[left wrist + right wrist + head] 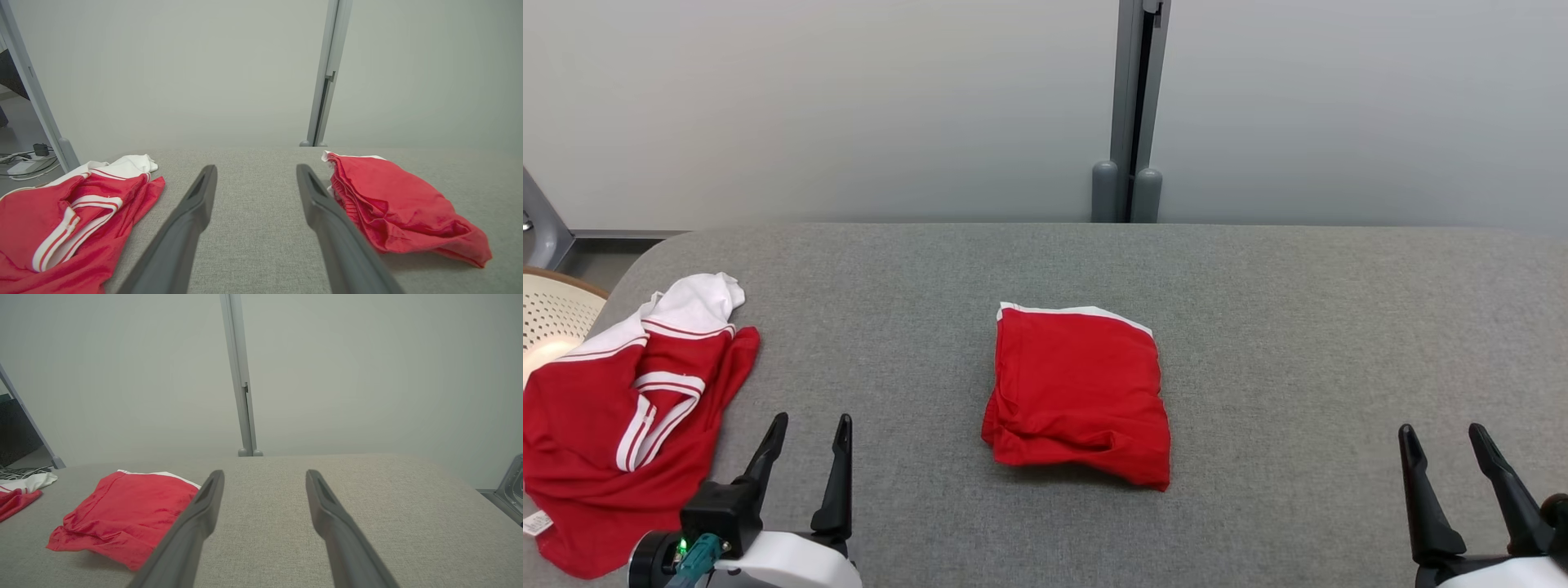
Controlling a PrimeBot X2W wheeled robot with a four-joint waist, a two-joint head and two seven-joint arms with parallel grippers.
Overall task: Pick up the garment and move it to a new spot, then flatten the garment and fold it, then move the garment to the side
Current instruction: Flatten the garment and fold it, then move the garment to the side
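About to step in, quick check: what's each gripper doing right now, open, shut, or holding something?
Left gripper: jaws open, holding nothing.
Right gripper: jaws open, holding nothing.

No text, brand, number or sign can be read in any of the 3 views, and the folded red garment (1078, 392) in the middle of the grey table (1258, 327) shows plain cloth with a white trim. A small white tag (534, 523) sticks out at the near left edge of the crumpled red-and-white garment (613, 441). It may carry faint print, but it is too small and blurred to make out.
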